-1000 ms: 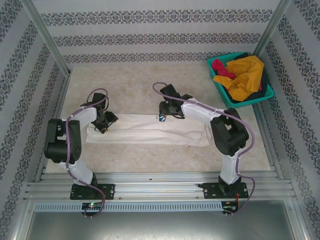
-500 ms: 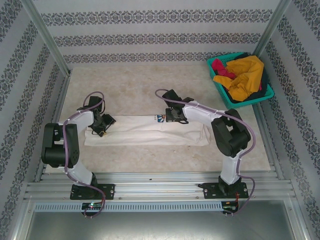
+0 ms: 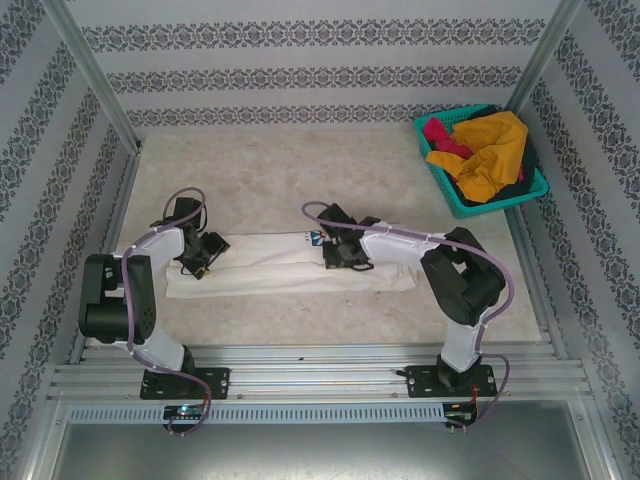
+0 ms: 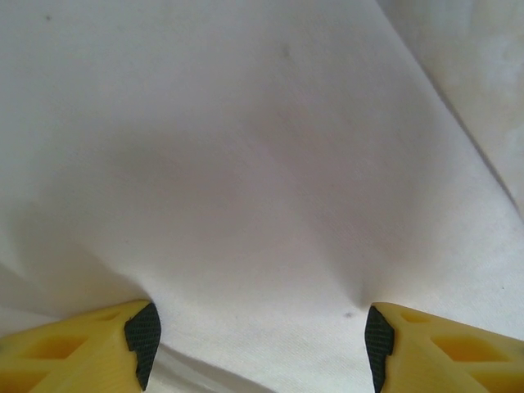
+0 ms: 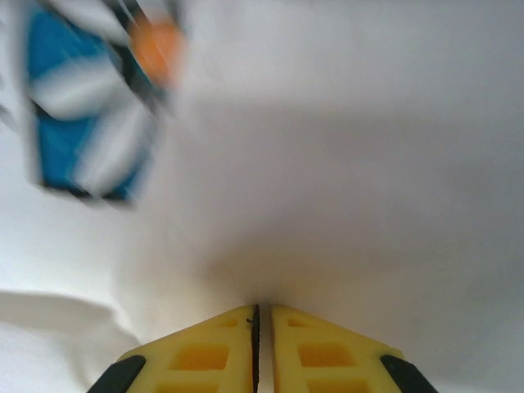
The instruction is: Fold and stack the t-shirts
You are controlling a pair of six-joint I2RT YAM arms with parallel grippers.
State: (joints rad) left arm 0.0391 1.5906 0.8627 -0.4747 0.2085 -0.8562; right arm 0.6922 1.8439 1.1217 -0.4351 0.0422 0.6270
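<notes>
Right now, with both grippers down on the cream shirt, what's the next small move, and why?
Probably close the left gripper on the cream-white t-shirt: its jaws stand apart with cloth between them, while the right gripper looks shut on cloth beside the blue daisy print. Folding the strip likely needs both grips.

Folded shirt [image 3: 270, 272] lies on the table [image 3: 300, 170], near middle; basket [image 3: 500, 202] of shirts [image 3: 490, 150] sits far right

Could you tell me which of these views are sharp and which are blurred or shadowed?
Right wrist: the daisy print on the cream-white t-shirt is smeared and streaky; left wrist: cloth fairly clear, dim shading between the fingers; top external: evenly lit, sharp.
</notes>
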